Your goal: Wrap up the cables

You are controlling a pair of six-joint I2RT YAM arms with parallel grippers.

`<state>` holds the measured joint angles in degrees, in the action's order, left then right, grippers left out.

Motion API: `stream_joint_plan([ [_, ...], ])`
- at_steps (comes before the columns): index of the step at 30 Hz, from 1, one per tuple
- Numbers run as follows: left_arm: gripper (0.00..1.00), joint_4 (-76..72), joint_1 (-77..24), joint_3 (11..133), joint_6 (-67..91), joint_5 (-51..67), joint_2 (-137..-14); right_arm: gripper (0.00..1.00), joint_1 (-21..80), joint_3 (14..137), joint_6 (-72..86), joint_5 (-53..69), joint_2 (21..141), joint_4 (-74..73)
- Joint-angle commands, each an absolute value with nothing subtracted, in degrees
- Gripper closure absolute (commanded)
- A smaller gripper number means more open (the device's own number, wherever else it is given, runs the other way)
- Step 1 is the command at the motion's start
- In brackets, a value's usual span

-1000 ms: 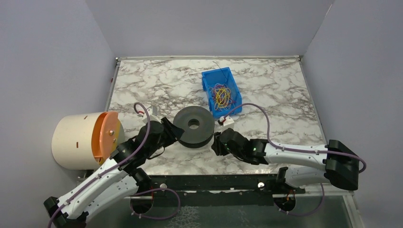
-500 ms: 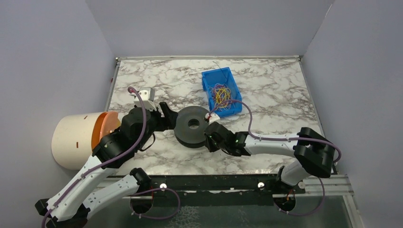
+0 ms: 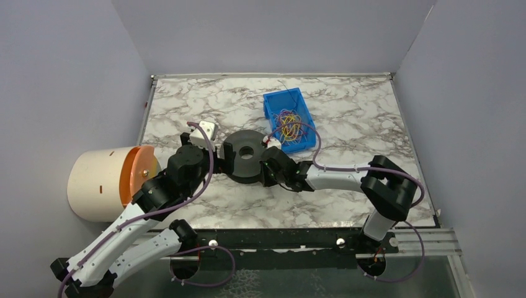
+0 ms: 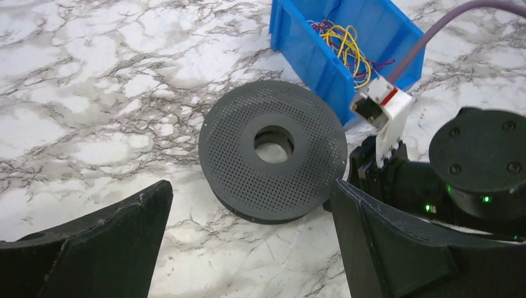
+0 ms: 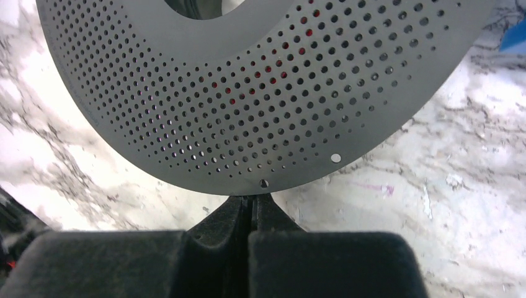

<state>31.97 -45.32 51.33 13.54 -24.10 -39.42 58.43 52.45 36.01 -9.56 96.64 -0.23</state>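
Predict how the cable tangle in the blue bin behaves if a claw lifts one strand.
Likely floppy: the cables are thin and lie in loose loops. Probably snag-prone: strands cross each other, so several may lift together. Likely light; the blue bin might shift if they catch its wall.

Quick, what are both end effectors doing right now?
Left end effector: open, empty, facing the spool.
Right end effector: shut, tips at the spool's rim, no grip on it visible.

Tangled multicoloured cables (image 3: 288,125) in bin
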Motion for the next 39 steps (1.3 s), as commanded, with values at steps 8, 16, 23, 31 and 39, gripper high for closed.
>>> stream_joint_plan([
  [8, 0.01, 22.77, -44.22, 44.61, 10.81, -26.67, -34.03, 0.99, 54.89, 61.91, 39.61, -6.13, 104.29, 4.45],
  [16, 0.01, 21.42, -39.71, 44.34, 11.20, -24.97, -34.52, 0.99, 54.72, 62.46, 38.34, -10.25, 102.09, 0.54],
  [23, 0.01, 21.43, -35.68, 44.56, 12.06, -20.89, -36.54, 0.79, 54.65, 59.68, 37.20, -15.96, 92.61, -4.98],
  [31, 0.01, 21.45, -34.19, 43.94, 12.56, -19.60, -35.70, 0.45, 54.67, 64.81, 30.21, -27.61, 84.39, -15.74],
  [39, 0.01, 21.68, -34.24, 43.38, 12.57, -21.37, -35.15, 0.00, 53.33, 65.61, 20.98, -35.36, 74.60, -17.84],
])
